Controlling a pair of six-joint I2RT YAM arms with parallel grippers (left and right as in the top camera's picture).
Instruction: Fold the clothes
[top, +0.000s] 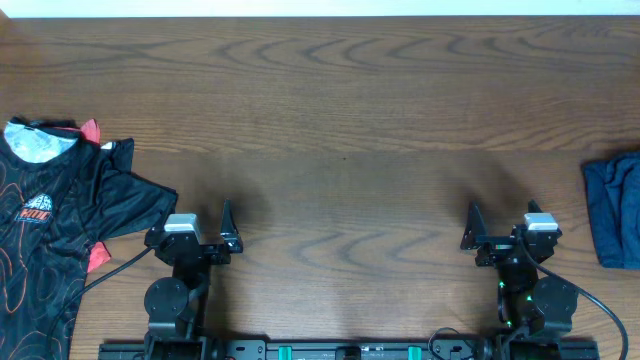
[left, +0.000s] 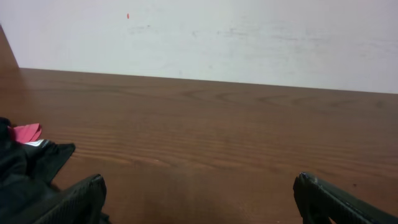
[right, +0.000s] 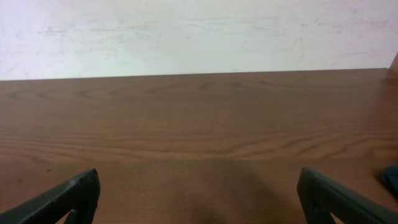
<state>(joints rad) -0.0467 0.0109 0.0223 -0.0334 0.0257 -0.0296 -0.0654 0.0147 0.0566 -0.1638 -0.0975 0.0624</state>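
Left claw (left: 199, 194) and right claw (right: 199, 190) hang well above the table (top: 340, 110), both spread wide and pinching nothing. The jersey (top: 60, 230) lies rumpled just left of the left claw, its edge beside that claw's outer finger. A blue cloth (top: 615, 210) lies right of the right claw, apart from it.

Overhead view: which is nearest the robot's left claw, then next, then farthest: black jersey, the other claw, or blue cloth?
1. black jersey, right beside the left gripper, on its left.
2. right gripper, well off to its right.
3. blue cloth, at the view's far right edge.
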